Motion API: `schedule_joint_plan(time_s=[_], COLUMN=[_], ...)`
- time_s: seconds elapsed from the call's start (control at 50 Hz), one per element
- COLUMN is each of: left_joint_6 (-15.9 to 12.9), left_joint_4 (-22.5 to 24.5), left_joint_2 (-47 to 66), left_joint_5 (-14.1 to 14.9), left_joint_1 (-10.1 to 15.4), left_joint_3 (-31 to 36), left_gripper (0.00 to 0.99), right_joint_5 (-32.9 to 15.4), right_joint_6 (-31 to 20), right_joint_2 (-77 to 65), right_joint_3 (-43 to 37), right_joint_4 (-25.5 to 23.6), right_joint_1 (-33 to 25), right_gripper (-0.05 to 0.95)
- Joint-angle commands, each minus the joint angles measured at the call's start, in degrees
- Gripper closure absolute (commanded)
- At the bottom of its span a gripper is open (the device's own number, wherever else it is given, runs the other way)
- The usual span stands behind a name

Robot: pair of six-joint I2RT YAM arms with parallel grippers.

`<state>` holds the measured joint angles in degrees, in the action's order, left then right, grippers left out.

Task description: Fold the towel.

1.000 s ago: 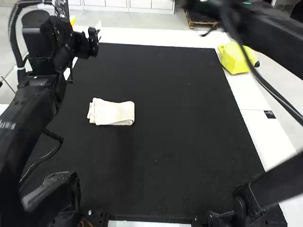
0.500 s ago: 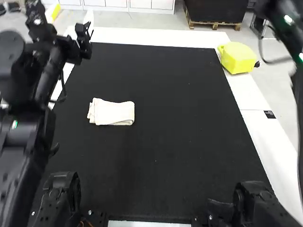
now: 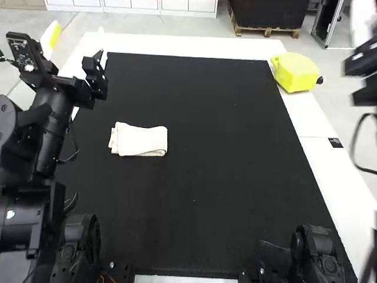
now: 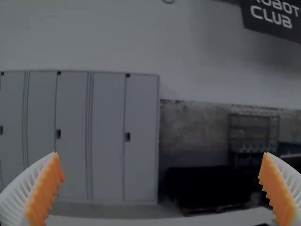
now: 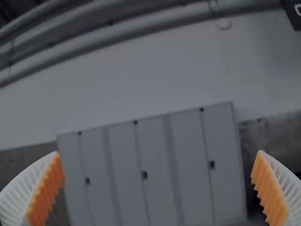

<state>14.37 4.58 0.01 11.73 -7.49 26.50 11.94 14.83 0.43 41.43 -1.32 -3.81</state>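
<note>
The cream towel point(image 3: 139, 140) lies folded into a small, layered rectangle on the left half of the black mat, touched by neither gripper. My left gripper point(image 3: 79, 29) is raised beyond the towel at the mat's far left corner; in its wrist view the left gripper point(image 4: 161, 153) has its fingers wide apart, nothing between them. At the right edge of the high view, my right gripper point(image 3: 364, 66) is held up, blurred, well away from the towel. The right gripper point(image 5: 158, 151) is open and holds nothing in its own wrist view.
The black mat point(image 3: 218, 165) covers most of the white table point(image 3: 330, 165). A yellow object point(image 3: 296, 72) sits on the table's far right edge, beyond the mat. The arms' black bases stand at the near edge.
Both arms have drawn outward: the left gripper shifted a little left, while the right arm swung from above the far right toward the right edge. The towel has stayed as it was.
</note>
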Motion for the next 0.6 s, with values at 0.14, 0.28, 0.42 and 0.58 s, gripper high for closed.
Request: schedule_joint_plan(time_s=[0.14,0.28,0.42,0.58], left_joint_6=[-9.71,-12.17,-14.11,-11.29], left_joint_4=[18.27,20.21,13.79,3.51], left_joint_2=[-0.27,-0.27,-0.27,-0.27], left_joint_5=[-7.68,-8.65,-19.99,-22.8], left_joint_1=[0.02,0.02,0.19,0.19], left_joint_3=[-16.22,-23.25,-26.5,-26.33], left_gripper=[0.028,0.028,0.028,0.028], right_joint_5=[2.03,1.06,1.94,-11.07], right_joint_6=[-13.07,-12.72,-12.63,-12.72], right_joint_2=[-0.16,-0.34,-0.25,-0.25], right_joint_3=[-24.82,-35.89,-37.74,-41.25], right_joint_4=[16.35,24.35,22.77,16.53], right_joint_1=[-0.76,-0.67,-0.76,-0.76], right_gripper=[-0.02,-0.02,-0.02,-0.02])
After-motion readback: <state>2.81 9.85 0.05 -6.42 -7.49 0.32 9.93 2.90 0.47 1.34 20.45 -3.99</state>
